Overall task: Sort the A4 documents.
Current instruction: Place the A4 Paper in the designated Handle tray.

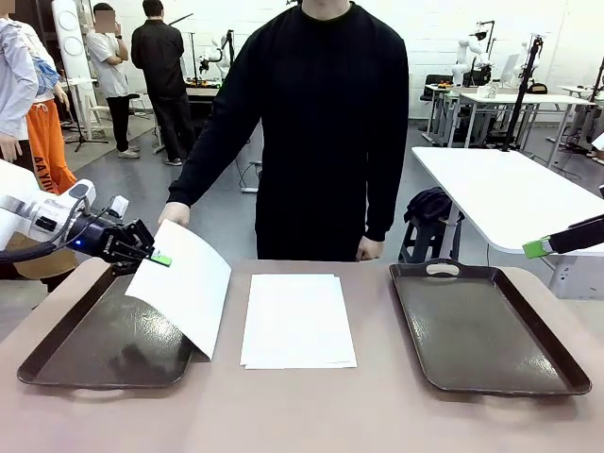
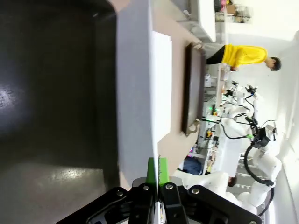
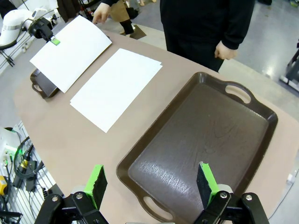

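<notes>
My left gripper [image 1: 160,259] is shut on the edge of one white A4 sheet [image 1: 181,284], holding it tilted over the left brown tray [image 1: 90,351]. In the left wrist view the same sheet [image 2: 133,88] runs away from the closed fingertips [image 2: 156,169]. A stack of A4 sheets [image 1: 297,320] lies flat at the table's middle. My right gripper [image 3: 152,183] is open, hovering above the near end of the right brown tray [image 3: 205,135], nothing between its fingers. From that view the held sheet [image 3: 70,45] and the stack [image 3: 116,86] show at the upper left.
A person in black stands at the far side, one hand [image 1: 174,214] near the held sheet's far corner, the other [image 1: 369,249] by the table edge. The right tray [image 1: 481,326] holds nothing. White tables and other people are farther back.
</notes>
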Motion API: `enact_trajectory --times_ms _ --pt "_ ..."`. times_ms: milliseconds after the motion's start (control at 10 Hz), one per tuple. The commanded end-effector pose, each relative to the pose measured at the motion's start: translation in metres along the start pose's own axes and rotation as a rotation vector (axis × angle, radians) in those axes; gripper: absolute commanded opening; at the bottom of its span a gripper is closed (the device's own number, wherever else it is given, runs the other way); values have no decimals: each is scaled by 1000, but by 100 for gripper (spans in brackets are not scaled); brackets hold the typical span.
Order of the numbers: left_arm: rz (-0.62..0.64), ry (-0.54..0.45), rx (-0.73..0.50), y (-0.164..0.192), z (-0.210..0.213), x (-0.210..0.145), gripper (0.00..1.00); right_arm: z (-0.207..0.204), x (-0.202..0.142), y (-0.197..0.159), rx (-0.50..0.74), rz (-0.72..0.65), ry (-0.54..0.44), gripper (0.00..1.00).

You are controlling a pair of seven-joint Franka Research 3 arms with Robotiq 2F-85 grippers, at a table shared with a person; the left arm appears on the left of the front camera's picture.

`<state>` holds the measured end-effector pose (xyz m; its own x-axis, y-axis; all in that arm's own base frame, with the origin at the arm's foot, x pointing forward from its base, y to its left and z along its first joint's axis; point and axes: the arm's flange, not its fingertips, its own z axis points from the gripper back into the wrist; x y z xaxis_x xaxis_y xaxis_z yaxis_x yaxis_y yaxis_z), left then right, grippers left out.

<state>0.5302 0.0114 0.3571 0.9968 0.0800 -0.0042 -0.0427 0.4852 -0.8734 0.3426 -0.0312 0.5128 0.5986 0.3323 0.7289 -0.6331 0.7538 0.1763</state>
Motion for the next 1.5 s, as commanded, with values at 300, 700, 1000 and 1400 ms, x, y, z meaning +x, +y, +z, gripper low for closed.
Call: enact_trajectory --times_ms 300,700,1000,1400 --pt "12 34 175 8 13 5 1 -2 -1 -1 18 -3 -7 100" --pt "40 12 329 20 39 16 1 -2 -1 -1 18 -3 -7 100" --pt "46 50 402 25 49 36 1 -2 -1 -1 18 -3 -7 100" --pt "-4 167 477 16 31 47 1 -2 -1 -1 18 -3 -7 100"
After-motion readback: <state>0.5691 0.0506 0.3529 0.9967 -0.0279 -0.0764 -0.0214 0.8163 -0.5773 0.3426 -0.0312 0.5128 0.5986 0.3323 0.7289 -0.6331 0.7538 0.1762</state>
